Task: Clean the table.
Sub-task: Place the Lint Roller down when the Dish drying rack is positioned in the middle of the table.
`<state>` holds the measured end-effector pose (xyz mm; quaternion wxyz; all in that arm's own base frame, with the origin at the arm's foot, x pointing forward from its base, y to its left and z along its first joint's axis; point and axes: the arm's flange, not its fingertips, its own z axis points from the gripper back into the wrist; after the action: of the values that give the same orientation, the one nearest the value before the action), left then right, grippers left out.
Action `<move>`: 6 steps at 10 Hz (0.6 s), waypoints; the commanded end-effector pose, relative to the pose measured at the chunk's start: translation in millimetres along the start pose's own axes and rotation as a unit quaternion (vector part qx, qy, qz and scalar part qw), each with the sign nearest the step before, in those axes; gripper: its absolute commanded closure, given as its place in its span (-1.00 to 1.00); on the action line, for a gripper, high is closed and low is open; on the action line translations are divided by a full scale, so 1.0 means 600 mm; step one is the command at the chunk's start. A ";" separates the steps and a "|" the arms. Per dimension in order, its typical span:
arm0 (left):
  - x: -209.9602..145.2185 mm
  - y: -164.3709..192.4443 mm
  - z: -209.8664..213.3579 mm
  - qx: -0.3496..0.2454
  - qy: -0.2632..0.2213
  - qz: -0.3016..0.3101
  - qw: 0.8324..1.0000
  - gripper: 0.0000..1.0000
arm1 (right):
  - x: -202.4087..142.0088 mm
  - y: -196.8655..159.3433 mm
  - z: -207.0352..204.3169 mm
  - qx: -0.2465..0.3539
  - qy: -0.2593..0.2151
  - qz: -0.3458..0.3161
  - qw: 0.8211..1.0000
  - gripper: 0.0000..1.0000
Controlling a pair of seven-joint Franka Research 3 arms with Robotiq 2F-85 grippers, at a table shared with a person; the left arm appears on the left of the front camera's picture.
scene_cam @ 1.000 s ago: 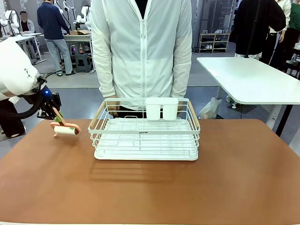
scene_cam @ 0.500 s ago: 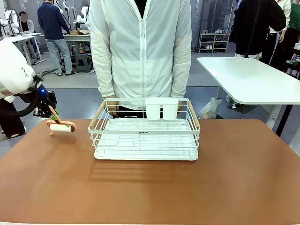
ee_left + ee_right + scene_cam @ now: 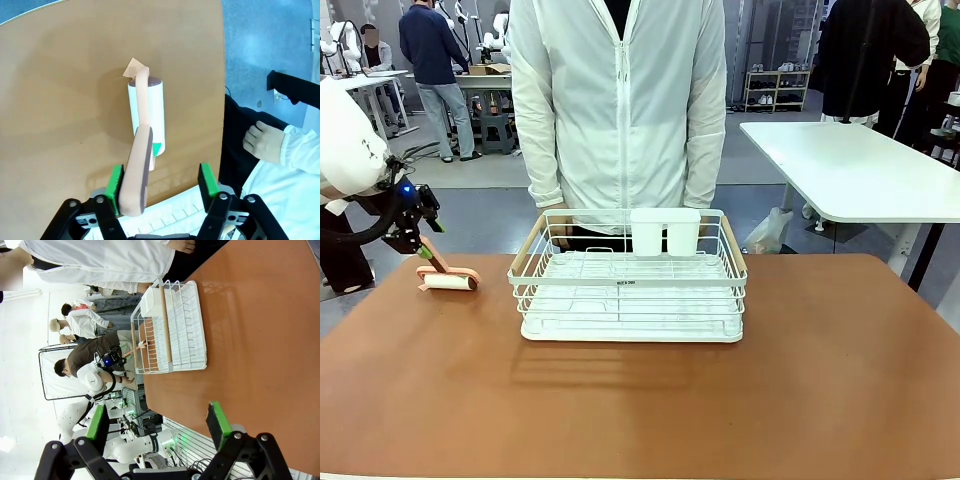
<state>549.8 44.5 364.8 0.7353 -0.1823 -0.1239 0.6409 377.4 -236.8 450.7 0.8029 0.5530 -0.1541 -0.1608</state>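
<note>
A lint roller point(image 3: 448, 281) with a white roll and a peach handle lies on the reddish-brown table point(image 3: 640, 410) near its far left edge. My left gripper point(image 3: 420, 240) hangs just above the handle's end. In the left wrist view the roller point(image 3: 146, 112) rests on the table point(image 3: 60, 100). There my left gripper point(image 3: 161, 181) is open, and the handle point(image 3: 136, 172) leans by one green pad with a clear gap to the other. My right gripper point(image 3: 157, 425) is open and holds nothing, above the table point(image 3: 260, 340).
A white wire rack point(image 3: 628, 290) with two white cups on its far rim stands mid-table. A person in a white jacket stands right behind it, with a hand point(image 3: 265, 142) close to the table edge. A white-topped table point(image 3: 860, 170) stands at the back right.
My left gripper moved the lint roller slightly leftward and released it on the table. Its jaws, shut on the handle before, now stand open.
</note>
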 end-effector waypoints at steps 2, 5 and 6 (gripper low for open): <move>0.005 -0.004 0.041 0.038 -0.007 -0.011 0.999 -0.90 | -0.001 0.004 0.001 0.007 0.000 0.000 1.000 -1.00; -0.008 -0.002 0.106 0.091 -0.014 -0.006 0.996 -1.00 | -0.001 0.004 0.001 0.007 0.000 0.000 1.000 -1.00; -0.013 -0.008 0.131 0.124 -0.004 0.002 0.992 -1.00 | -0.001 0.004 0.001 0.007 0.000 0.000 1.000 -1.00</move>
<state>523.1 52.3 413.8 0.7539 -0.1101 -0.0768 0.6431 377.4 -236.8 450.7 0.8029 0.5530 -0.1541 -0.1608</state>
